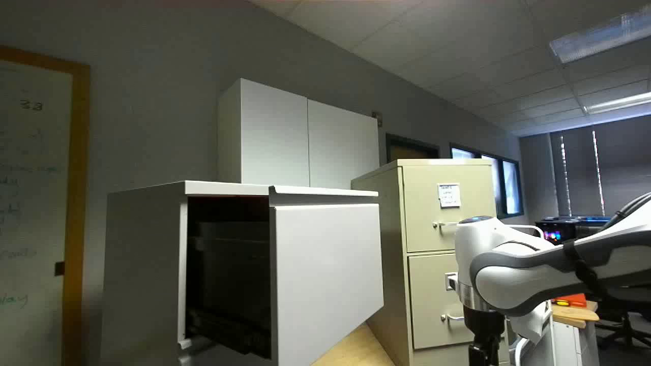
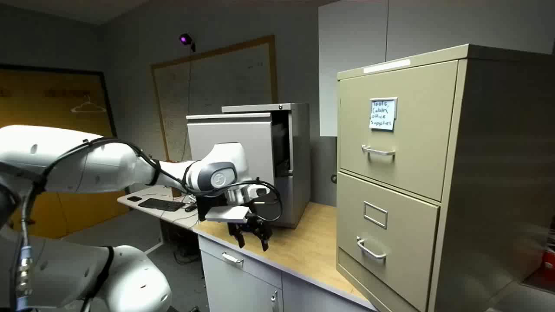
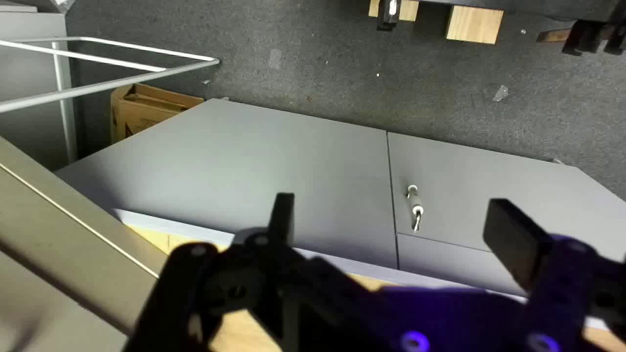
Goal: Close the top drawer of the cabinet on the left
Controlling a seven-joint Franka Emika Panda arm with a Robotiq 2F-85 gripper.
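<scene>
1. Jaws: spread wide, pointing downward in an exterior view; in the wrist view their two sides stand across a broad gap from each other.
2. Robot arm: white and grey, its last joint directly above the jaws.
3. Worktop: wood-toned, showing behind the jaws in an exterior view, its front edge near their tips; how high they are above it cannot be told.
4. Base cabinet: grey, beneath the worktop and lower than the jaws; a handle appears between the jaws in the wrist view.
5. Top drawer: plain flat front, standing well out from the pale cabinet in both exterior views; in an exterior view it lies left of the jaws and apart from them, its dark interior exposed.
6. Pale cabinet: boxy, flat-topped, resting on the worktop, farther from the jaws than the drawer's front panel.
7. Filing cabinet: beige, right of the jaws in an exterior view; a note on it reads "Tools, Cables, office supplies."
8. Keyboard: dark, on a desk left of the jaws in an exterior view.
9. Wall cupboard: white, higher than the jaws in both exterior views.
</scene>
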